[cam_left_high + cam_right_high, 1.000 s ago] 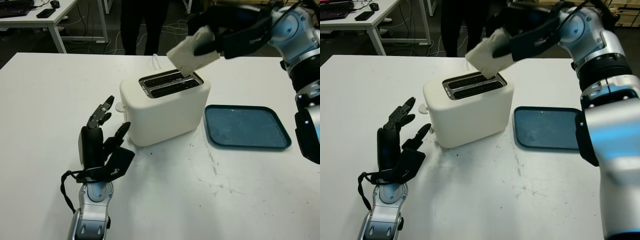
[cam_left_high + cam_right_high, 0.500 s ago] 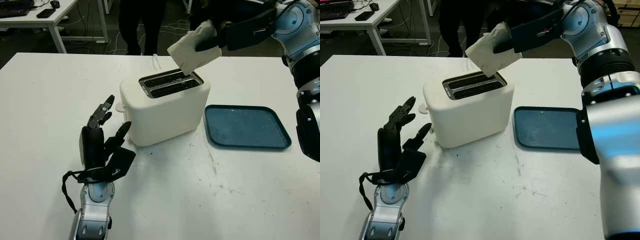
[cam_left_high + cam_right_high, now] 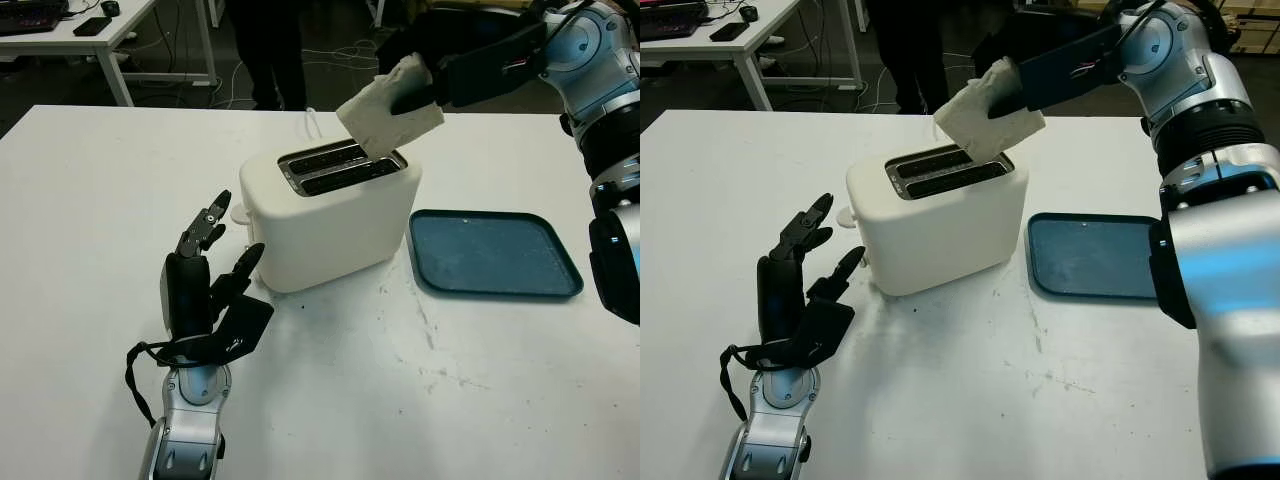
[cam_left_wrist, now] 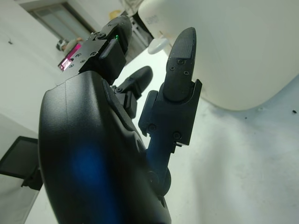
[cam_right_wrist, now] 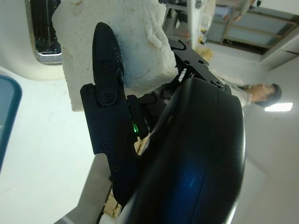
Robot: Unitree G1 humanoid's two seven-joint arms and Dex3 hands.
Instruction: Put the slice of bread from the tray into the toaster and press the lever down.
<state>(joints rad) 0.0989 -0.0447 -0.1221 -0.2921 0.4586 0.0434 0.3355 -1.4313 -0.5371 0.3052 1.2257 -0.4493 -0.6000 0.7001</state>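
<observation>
The right hand [image 3: 415, 90] is raised above the far right end of the white two-slot toaster [image 3: 330, 215], its black fingers clamped on the slice of bread [image 3: 388, 110]. The slice hangs tilted, its lower corner just over the right end of the slots, not yet inside either one. In the right wrist view one finger [image 5: 110, 116] lies across the face of the bread [image 5: 135, 46], pinning it against the opposing fingers, and a slot's metal rim [image 5: 44, 42] appears beyond the slice; this close view shows the pinch on the slice, which the head views show only from a distance.

The blue tray [image 3: 493, 253] lies on the white table [image 3: 100, 200] just to the right of the toaster, with nothing on it. The head views also show a cord [image 3: 312, 122] running off behind the toaster and a person's dark trouser legs [image 3: 268, 50] standing past the far table edge.

The left hand [image 3: 205, 285] is open, holding nothing, fingers extended and pointing up toward the toaster's near left corner. It stands close to the toaster without touching it. The left wrist view shows the thumb [image 4: 180, 88] raised before the toaster's smooth white wall [image 4: 243, 51], and a small white knob [image 4: 160, 45] low at the toaster's end, which the head views show as a white tab [image 3: 240, 212] on its left side.
</observation>
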